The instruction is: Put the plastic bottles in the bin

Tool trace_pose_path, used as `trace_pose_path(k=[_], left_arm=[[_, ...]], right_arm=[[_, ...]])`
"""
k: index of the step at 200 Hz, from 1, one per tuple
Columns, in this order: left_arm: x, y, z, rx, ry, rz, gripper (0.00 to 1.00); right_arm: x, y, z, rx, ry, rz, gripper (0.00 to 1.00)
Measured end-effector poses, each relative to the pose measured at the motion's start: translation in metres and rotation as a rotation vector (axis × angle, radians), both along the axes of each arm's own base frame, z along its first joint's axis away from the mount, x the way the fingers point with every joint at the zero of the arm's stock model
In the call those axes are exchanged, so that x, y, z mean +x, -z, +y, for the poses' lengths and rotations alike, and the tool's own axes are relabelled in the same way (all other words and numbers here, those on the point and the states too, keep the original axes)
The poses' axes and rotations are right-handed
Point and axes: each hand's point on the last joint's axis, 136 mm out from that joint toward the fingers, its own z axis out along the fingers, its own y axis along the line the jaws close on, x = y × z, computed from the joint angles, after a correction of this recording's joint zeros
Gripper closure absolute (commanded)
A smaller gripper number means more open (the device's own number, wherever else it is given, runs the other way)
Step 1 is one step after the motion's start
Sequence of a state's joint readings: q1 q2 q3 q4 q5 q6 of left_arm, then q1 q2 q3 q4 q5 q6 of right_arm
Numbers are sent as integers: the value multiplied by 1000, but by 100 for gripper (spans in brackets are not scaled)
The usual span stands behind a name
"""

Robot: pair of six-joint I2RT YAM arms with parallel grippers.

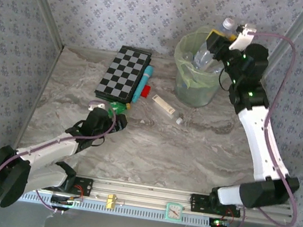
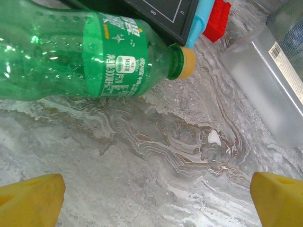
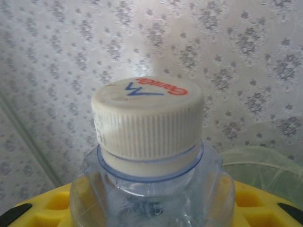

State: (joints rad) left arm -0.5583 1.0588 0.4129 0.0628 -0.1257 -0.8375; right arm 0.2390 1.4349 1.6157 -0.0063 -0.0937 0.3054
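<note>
Your right gripper (image 1: 218, 43) clamps a clear bottle (image 3: 149, 127) upright, cap up, over the bin (image 1: 186, 79); its base is hidden. Your left gripper (image 2: 156, 198), jaws wide apart, sits beside a green bottle (image 2: 71, 52) lying flat, cap pointing right, base cut off.

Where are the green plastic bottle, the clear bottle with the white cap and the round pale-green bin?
Green plastic bottle (image 2: 113, 56): left wrist view, on its label.
Clear bottle with the white cap (image 3: 149, 137): right wrist view, on the cap's ribbed side.
Round pale-green bin (image 1: 197, 91): top view, on its front wall.
</note>
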Motion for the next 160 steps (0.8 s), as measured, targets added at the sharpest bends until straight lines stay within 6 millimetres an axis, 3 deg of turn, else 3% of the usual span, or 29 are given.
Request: trace_pose_path(k=[39,73,121,160], left_arm=[[-3,-3,12,-8,-71,2,0],[-3,-10,18,-21,-108,-18,0],[-8,-19,28,-52,-157,-54,0],[-13,-29,39,-51,-191,-90,0]], right_arm=[[67,41,-11,22,74,85,52],[110,78,-9,73,84,168,52],[145,110,4,210,54,250,52],[155,122,6,329,51,293,51]])
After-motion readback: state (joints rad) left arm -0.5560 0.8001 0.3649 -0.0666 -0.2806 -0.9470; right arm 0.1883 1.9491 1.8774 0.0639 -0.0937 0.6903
